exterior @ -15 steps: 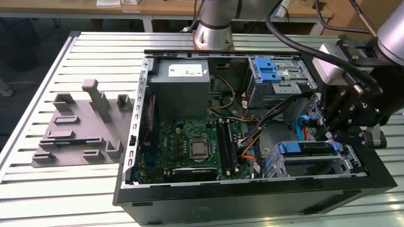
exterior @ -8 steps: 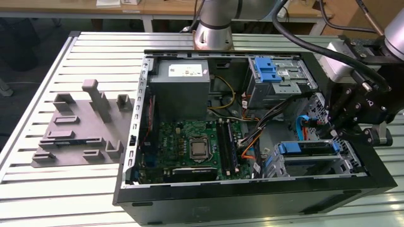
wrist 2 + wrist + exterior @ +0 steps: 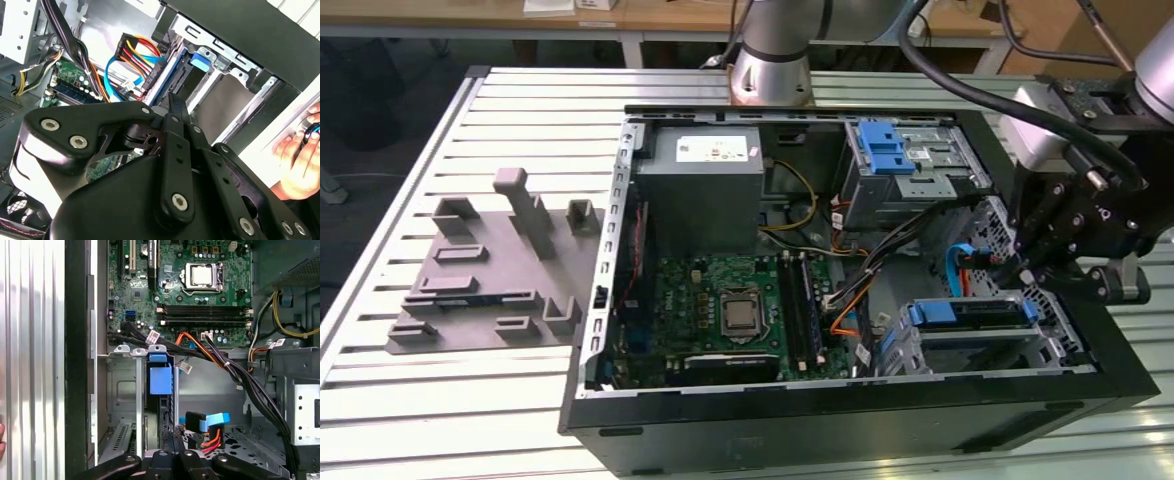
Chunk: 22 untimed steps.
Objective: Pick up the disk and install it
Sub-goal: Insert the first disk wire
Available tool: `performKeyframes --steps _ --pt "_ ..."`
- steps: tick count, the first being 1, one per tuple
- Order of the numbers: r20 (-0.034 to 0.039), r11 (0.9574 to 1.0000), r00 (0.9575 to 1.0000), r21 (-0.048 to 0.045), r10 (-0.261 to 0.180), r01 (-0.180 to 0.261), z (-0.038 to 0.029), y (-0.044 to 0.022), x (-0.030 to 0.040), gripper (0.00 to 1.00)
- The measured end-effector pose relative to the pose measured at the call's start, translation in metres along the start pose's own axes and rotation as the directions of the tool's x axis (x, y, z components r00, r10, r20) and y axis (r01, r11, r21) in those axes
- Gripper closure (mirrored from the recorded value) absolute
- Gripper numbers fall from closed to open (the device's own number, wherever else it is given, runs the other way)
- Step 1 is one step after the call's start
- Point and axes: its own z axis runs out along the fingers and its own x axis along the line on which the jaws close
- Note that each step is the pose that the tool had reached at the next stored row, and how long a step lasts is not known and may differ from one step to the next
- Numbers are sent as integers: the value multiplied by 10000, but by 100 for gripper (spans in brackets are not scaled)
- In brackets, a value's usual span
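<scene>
The disk [image 3: 970, 314] sits edge-up in the lower drive cage [image 3: 987, 345] at the exterior view's right of the open computer case, with its blue bracket tab on top. In the first wrist view the blue tab [image 3: 160, 378] fills a cage slot, and the disk's dark edge [image 3: 165, 412] runs toward my fingers. My gripper [image 3: 1019, 270] hangs just above the cage's far end. In both wrist views its black fingers [image 3: 175, 107] are pressed together with nothing between them, tips [image 3: 172, 436] close to the disk's end. Whether they touch it I cannot tell.
Blue data and coloured power cables [image 3: 210, 422] lie beside the cage. Also inside the case are a motherboard [image 3: 734, 310], a grey box [image 3: 704, 165] and an upper bay with a blue latch [image 3: 891, 148]. A grey fixture plate [image 3: 494, 280] lies on the table. A person's hand [image 3: 300, 160] rests outside the case.
</scene>
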Motion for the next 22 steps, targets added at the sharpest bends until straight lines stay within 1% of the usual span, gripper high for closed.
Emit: performKeyframes --steps 8,12,15,22 --pt "1 10000 10000 58 -2 2 3 -22 -77 89" --pt "0 9999 10000 109 -5 5 5 -26 -125 89" --pt "-32 9999 10000 147 -5 6 7 -24 -165 89" --pt "-53 9999 10000 155 -6 7 7 -24 -171 89"
